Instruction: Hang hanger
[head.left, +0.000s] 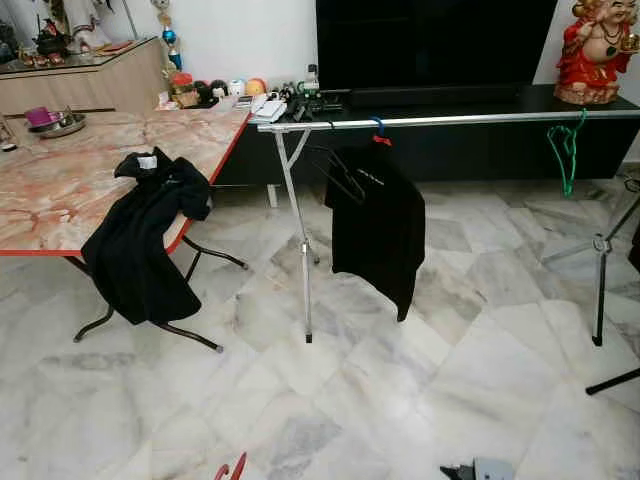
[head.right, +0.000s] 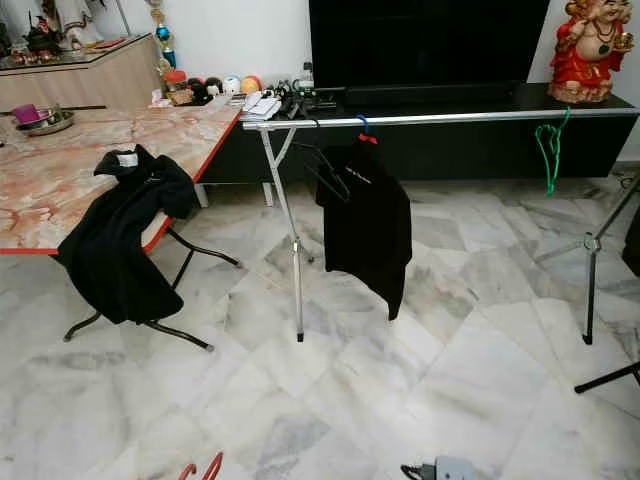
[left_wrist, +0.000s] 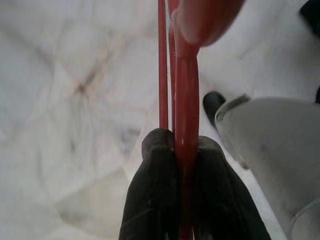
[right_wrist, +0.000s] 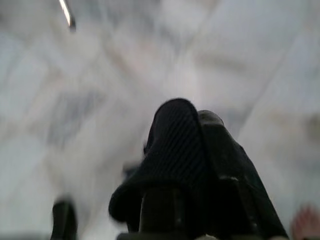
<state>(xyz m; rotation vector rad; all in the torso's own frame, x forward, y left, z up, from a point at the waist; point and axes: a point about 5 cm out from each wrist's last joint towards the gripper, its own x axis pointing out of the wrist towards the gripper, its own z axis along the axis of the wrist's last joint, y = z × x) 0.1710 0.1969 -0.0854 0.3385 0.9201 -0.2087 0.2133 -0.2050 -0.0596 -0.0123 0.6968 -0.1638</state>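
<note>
Red hanger (left_wrist: 186, 100): clamped in the left gripper (left_wrist: 182, 150); its tips show at the near edge of the head views, low and left of centre, over the marble floor (head.left: 330, 400).
Left gripper: black fingers (left_wrist: 155, 190) pressed together on the hanger's red bar, with a thinner red wire running just beside it.
Right gripper (right_wrist: 192, 135): fingers closed together on nothing, pointing down at the floor; the wrist picture is blurred.
Rail (head.left: 450, 120): silver bar running left to right across the far middle, in front of a black cabinet (head.left: 500, 140), standing on thin tripod legs.
Already on the rail: a black shirt (head.left: 375, 225) on a hanger near the left end, bare black hangers beside it, and a green hanger (head.left: 566, 150) well to the right.
Table (head.left: 70, 190): far left, with a second black garment (head.left: 145, 240) draped over its edge.
Step in hand: judged as carrying the hanger toward the rail; the rail is well apart from the gripper, so the approach comes first.
Doing it well: aim for the bare stretch between the black shirt and the green hanger, raise the hook above the bar, then lower it over the bar before letting go.
Risk: the shirt and tripod leg (head.left: 300, 250) stand near the path; a hook turned sideways would slide off.
</note>
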